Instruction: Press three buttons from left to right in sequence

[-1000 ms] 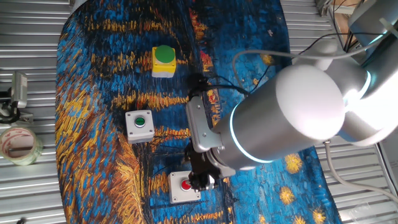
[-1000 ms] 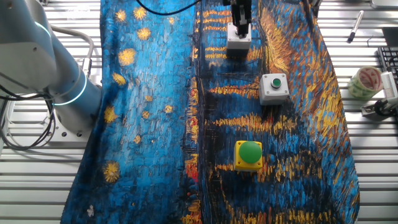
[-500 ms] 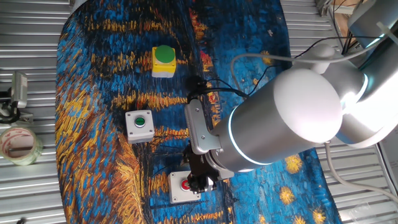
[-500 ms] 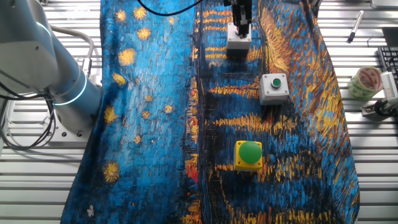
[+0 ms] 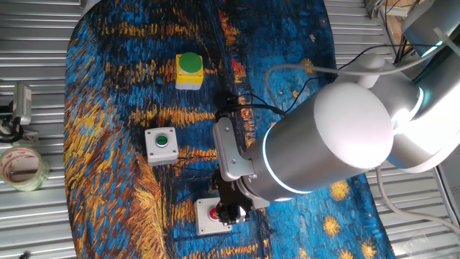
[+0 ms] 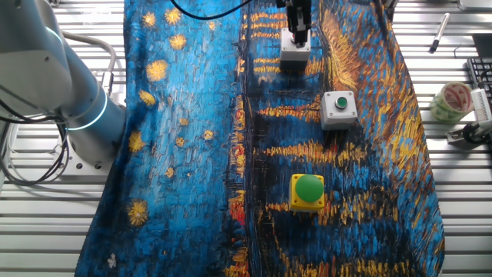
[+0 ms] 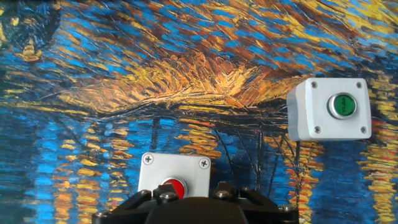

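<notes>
The gripper [image 5: 231,212] stands directly over the grey-white box with the red button [image 5: 214,214], at its right edge in one fixed view; whether the fingertips are apart or together I cannot tell, because in the hand view only the dark gripper body shows at the bottom edge and the tips are cut off, and whether they touch the button cannot be made out either. In the other fixed view the gripper [image 6: 298,23] comes down from the top edge onto the same box [image 6: 295,48], and it hides the red button there; the upper part of the hand is out of the picture.

The grey-white box with the small green button [image 5: 162,144] lies apart from it, in the middle of the row; in the hand view this box [image 7: 329,109] shows at the right, whole. The yellow box with the big green dome [image 5: 189,70] stands at the far end of the row, well apart from the gripper.

All three rest on a painted cloth [image 5: 115,86] in blue and yellow; the large arm [image 5: 338,137] covers much of the cloth's right side.

Beside the cloth lies a roll of tape [image 5: 21,167]; its print is too small to read. No writing can be read on the boxes.
</notes>
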You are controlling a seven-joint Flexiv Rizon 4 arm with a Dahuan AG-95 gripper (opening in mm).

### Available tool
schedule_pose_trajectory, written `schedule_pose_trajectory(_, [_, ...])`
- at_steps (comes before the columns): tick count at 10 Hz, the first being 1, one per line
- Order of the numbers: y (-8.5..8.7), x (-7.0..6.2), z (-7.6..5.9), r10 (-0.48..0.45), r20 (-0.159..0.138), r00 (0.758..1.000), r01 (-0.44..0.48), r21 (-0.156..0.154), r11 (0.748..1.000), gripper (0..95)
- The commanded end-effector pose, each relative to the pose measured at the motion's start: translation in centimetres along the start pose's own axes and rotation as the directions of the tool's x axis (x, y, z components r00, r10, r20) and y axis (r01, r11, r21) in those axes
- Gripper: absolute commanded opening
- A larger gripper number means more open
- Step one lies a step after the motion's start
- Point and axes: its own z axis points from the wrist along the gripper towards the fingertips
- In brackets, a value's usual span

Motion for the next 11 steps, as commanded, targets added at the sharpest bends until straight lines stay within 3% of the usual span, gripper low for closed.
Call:
schedule_pose_trajectory(1, [0.06,-0.01,0.37,0.001,0.009,1.000,-0.001,-0.001,1.000,38.0])
schedule_pose_trajectory(3, [0.08,0.02,0.59,0.002,0.013,1.000,-0.002,-0.003,1.000,38.0])
schedule_pose_trajectory(4, [0.09,0.03,0.60,0.001,0.012,1.000,-0.001,-0.003,1.000,19.0])
schedule_pose_trajectory(11, [0.10,0.05,0.76,0.001,0.015,1.000,-0.001,-0.003,1.000,19.0])
